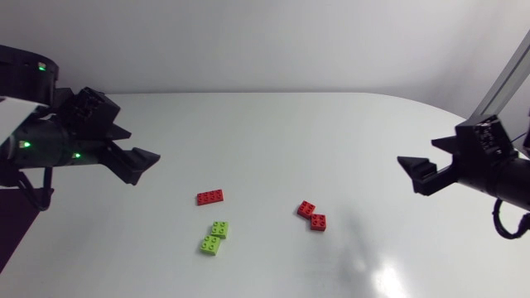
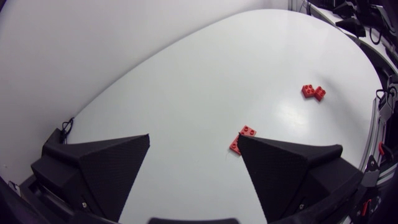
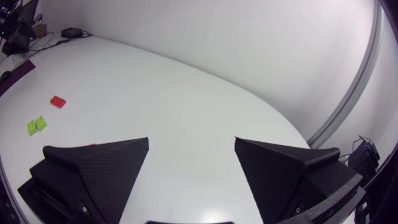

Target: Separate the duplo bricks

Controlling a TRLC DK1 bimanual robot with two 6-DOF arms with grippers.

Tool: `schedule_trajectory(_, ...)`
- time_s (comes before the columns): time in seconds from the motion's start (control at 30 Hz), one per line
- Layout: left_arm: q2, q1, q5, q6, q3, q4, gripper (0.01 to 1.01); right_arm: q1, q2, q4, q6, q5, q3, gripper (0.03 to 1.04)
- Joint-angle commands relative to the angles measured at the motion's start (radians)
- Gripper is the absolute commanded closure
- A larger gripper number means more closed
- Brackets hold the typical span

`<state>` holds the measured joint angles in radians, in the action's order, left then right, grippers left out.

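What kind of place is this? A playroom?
Most likely a robot lab: a white table, a left gripper and right gripper over it, and only a few bricks set out.

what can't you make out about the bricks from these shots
Head view: whether the green bricks and the two small red bricks are clipped together or just touching; too small.
Left wrist view: a finger of the left claw partly covers the long red brick; green bricks unseen.
Right wrist view: a finger of the right claw hides nearly all of the two small red bricks.
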<state>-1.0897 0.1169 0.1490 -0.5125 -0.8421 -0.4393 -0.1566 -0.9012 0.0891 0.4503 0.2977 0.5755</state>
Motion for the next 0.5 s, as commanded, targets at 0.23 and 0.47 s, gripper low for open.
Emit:
schedule_trajectory(0.23,0.277,0.061,-0.181,0.152,0.113,-0.016,0.041,-0.014,0.324,0.13,-0.145,-0.023,-0.025,0.07)
schedule_trajectory(0.47,0.421,0.127,-0.258,0.172,0.172,-0.079,0.041,0.017,0.441,0.173,-0.137,-0.086,-0.045,0.07)
